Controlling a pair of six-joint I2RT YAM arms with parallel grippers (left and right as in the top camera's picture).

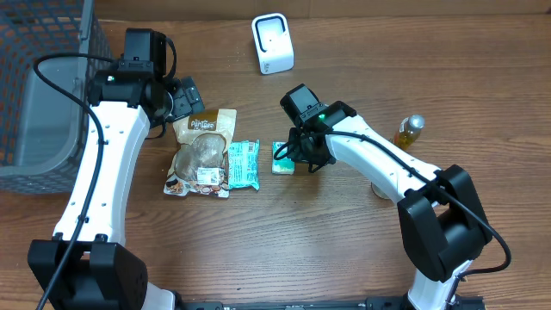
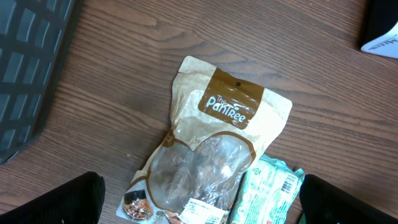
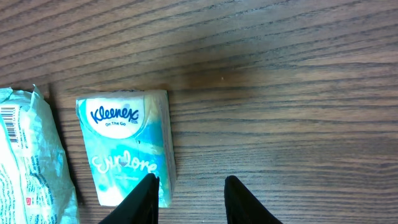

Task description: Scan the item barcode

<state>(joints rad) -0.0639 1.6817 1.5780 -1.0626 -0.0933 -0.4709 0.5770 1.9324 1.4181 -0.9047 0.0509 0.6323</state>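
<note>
Overhead first: my right gripper (image 1: 303,158) hangs just beside the small Kleenex pack (image 1: 282,158), on the side away from the teal snack packet (image 1: 243,164) and the Pantree pouch (image 1: 203,148). My left gripper (image 1: 184,96) sits at the pouch's top end, farther from the pack, so my right arm is the nearer one. The white scanner (image 1: 273,44) stands well apart from both.

Left wrist: my fingers are spread fully wide, one at each bottom corner. They grip nothing, and the pouch (image 2: 211,149) lies flat beneath them.

Right wrist: my jaws stand partly open with bare wood in the gap, holding nothing. The Kleenex pack (image 3: 127,146) lies flat, off to one side of that gap. The fingertip (image 3: 148,198) on that side overlaps its lower corner, and I cannot tell whether it touches. The pack's long axis runs in line with my fingers, so its short width faces my jaws. I judge I must shift sideways over it before closing. No barcode shows on its upper face.
</note>
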